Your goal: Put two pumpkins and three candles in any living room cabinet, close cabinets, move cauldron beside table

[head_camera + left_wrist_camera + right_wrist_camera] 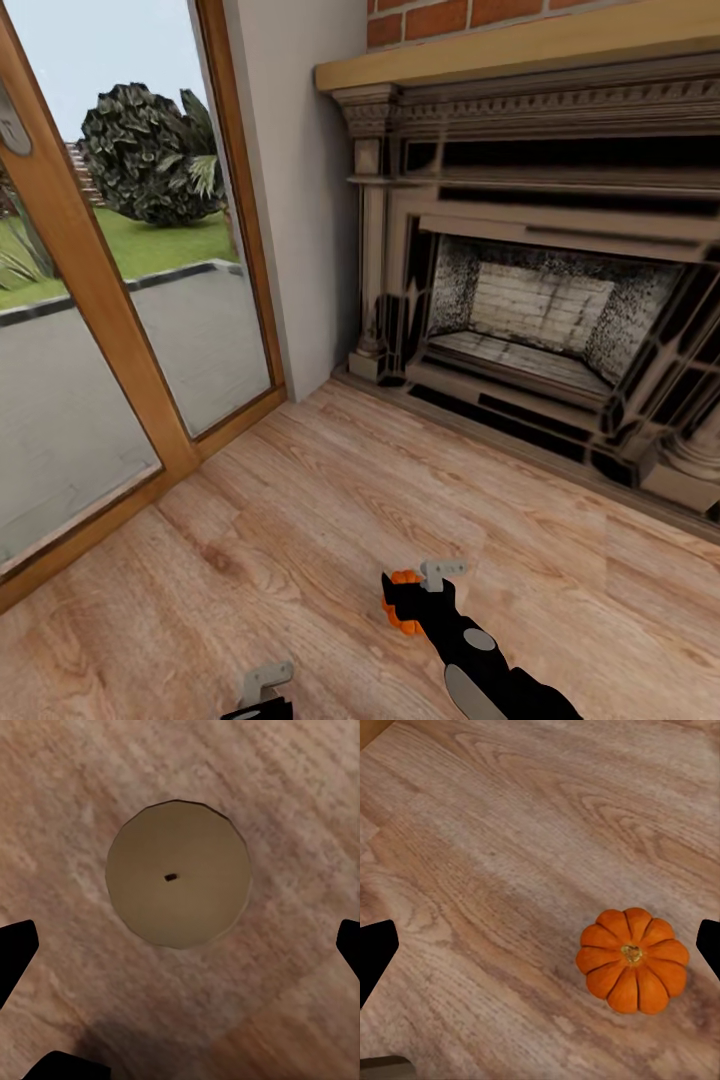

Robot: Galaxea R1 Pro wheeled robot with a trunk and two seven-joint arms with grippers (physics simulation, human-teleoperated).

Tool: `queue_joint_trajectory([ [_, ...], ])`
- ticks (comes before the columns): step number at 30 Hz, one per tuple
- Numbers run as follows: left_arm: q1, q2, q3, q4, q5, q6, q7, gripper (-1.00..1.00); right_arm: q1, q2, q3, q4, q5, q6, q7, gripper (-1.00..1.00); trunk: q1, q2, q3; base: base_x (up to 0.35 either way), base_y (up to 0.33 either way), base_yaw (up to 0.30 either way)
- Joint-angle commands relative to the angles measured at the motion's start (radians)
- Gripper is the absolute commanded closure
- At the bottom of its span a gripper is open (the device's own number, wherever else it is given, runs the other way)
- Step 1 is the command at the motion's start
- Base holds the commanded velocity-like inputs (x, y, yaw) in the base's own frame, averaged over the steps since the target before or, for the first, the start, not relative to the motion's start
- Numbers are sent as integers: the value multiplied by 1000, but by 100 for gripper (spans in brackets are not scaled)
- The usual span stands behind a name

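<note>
A small ribbed orange pumpkin [632, 960] sits on the wood floor, directly under my right gripper [542, 949]. That gripper is open, its black fingertips [375, 952] wide apart, and the pumpkin lies off-centre toward one finger. In the head view the pumpkin [403, 623] peeks out from behind the right gripper [418, 600] low in the middle. A stubby tan candle [178, 870] with a dark wick stands upright on the floor below my left gripper [182, 952], which is open and holds nothing. The left gripper [258, 708] is at the picture's bottom edge.
An ornate carved fireplace [540, 300] with a raised hearth fills the right and far side. A glass door in a wooden frame [100, 300] runs along the left. Bare wood floor [300, 520] lies between them.
</note>
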Motion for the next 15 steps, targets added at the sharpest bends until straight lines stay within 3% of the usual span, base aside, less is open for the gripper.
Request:
queue_joint_trajectory([
  [1,-1,1,-9,-2,2,5,8,-100,-1,-1,3,-2,-4,3,-8,-100,4,-8,-4,0,0,0],
  [15,-1,1,-10,-2,1,3,8,-100,-1,2,4,-2,-4,3,-6,-100,57,-106,-48,0,0,0],
])
